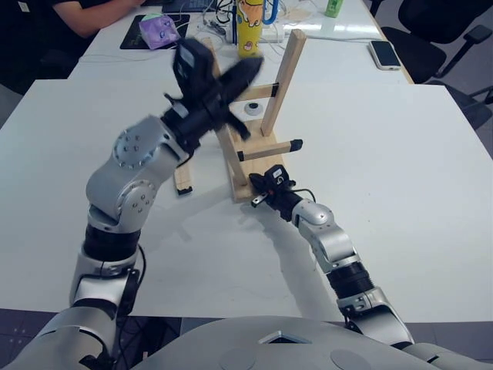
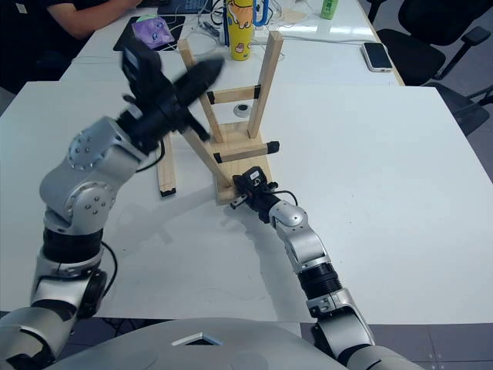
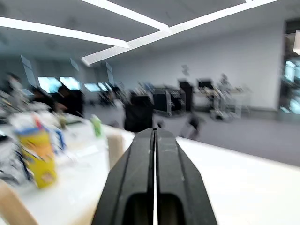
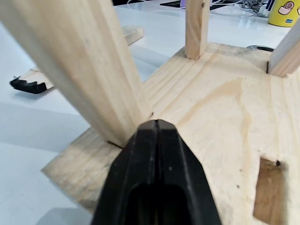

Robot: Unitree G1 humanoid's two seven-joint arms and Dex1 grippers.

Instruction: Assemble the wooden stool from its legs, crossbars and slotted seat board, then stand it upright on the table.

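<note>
The partly built stool has its slotted seat board (image 1: 248, 187) lying on the table, with legs (image 1: 283, 81) pointing up and crossbars (image 1: 258, 92) joining them. My left gripper (image 1: 250, 68) is raised and shut on nothing, above the stool. My right gripper (image 4: 156, 124) is shut, with its tip pressed on the seat board's near corner at the foot of a leg (image 4: 93, 65). An empty slot (image 4: 265, 187) shows in the board beside it. One loose leg (image 1: 183, 179) with a black end lies on the table left of the stool.
On the far table stand a yellow cup (image 1: 248, 27), a purple packet (image 1: 158, 31) and a phone (image 1: 384, 54). A small white round part (image 1: 253, 108) lies behind the stool. The white table (image 1: 400, 169) is bare to the right and in front.
</note>
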